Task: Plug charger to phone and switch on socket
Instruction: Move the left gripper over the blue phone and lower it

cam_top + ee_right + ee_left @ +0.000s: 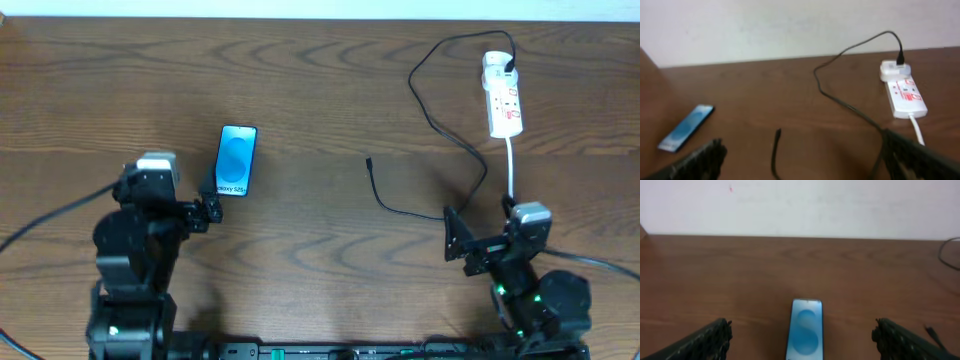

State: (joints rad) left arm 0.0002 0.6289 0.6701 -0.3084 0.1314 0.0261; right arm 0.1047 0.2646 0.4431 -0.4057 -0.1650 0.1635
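The phone (pixel 237 160) lies flat on the wooden table, blue screen up, just beyond my open left gripper (pixel 207 205). In the left wrist view it (pixel 806 329) sits between the two spread fingers (pixel 800 340). The charger cable (pixel 440 120) runs from its black plug in the white socket strip (pixel 502 96) at the back right to its loose connector tip (pixel 369 160) at mid-table. My right gripper (pixel 455 240) is open and empty at the front right. Its view shows the tip (pixel 778 132), the phone (pixel 686 127) and the socket (pixel 904 91).
The socket's thick white cord (pixel 511 165) runs down toward the right arm. A black cable trails off the left arm across the table's left side. The table's far edge meets a white wall.
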